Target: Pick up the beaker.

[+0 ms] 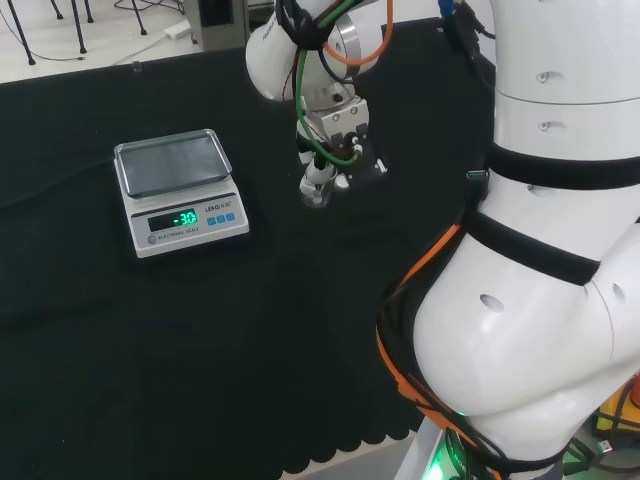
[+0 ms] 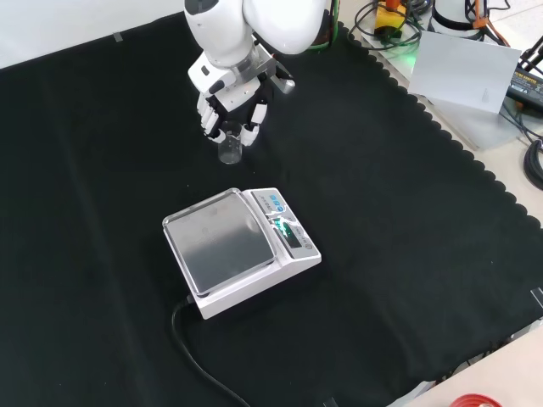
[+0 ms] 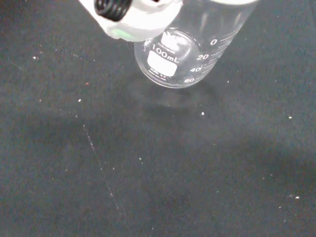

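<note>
So the beaker is a small clear glass one, looks empty, so I'd guess light but slippery and easy to crack if squeezed or knocked. It is held just above the black tabletop in the upper left of the front view, above the scale and apart from it. The robot hand is right over it, fingers curled down round the upper wall, apparently pinching it. Best hold is probably mid-wall, below the rim.

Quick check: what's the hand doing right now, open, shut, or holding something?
Hand: shut on the clear beaker, fingers curled round its top.
</note>
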Robot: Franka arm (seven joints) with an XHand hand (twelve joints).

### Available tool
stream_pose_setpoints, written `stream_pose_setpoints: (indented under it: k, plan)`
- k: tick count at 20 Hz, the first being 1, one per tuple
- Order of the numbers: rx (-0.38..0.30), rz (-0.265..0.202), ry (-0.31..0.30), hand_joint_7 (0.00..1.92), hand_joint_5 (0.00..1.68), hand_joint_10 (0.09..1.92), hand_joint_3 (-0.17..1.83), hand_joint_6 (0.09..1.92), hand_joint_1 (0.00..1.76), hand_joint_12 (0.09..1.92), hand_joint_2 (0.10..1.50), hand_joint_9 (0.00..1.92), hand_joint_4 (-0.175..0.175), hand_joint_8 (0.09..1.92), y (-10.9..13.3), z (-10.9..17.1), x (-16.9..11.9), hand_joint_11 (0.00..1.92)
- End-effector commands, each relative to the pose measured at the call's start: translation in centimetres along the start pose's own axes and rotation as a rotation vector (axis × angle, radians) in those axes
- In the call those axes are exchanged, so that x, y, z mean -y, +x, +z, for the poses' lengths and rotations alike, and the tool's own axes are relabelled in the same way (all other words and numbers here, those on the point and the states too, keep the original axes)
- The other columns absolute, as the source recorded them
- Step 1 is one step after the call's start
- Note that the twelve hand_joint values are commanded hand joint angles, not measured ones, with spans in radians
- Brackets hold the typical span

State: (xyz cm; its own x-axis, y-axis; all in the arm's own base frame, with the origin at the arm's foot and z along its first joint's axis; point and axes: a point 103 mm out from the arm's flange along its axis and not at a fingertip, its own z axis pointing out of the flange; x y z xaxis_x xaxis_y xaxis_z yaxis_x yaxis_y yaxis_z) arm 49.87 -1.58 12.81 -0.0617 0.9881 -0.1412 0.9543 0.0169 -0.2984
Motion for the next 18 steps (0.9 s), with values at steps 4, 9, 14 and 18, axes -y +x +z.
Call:
stream_pose_setpoints:
  k: [4, 9, 14, 18]
  plan:
    - [0.030, -0.034, 0.034, 0.81, 0.81, 0.78, 0.02, 1.27, 1.10, 1.07, 1.20, 1.01, -0.156, 0.84, 0.1, -1.1, 0.9, 0.91]
    - [0.034, -0.058, 0.060, 0.83, 0.81, 0.79, 0.01, 1.27, 1.10, 1.07, 1.20, 1.02, -0.154, 0.85, -0.2, -3.0, 1.8, 0.91]
    - [0.034, -0.064, 0.049, 0.84, 0.82, 0.80, 0.01, 1.26, 1.10, 1.07, 1.20, 1.02, -0.147, 0.85, 0.1, -4.5, 2.1, 0.91]
    - [0.037, -0.073, 0.039, 0.84, 0.82, 0.80, 0.01, 1.25, 1.10, 1.07, 1.20, 1.02, -0.147, 0.85, 0.4, -5.0, 2.2, 0.91]
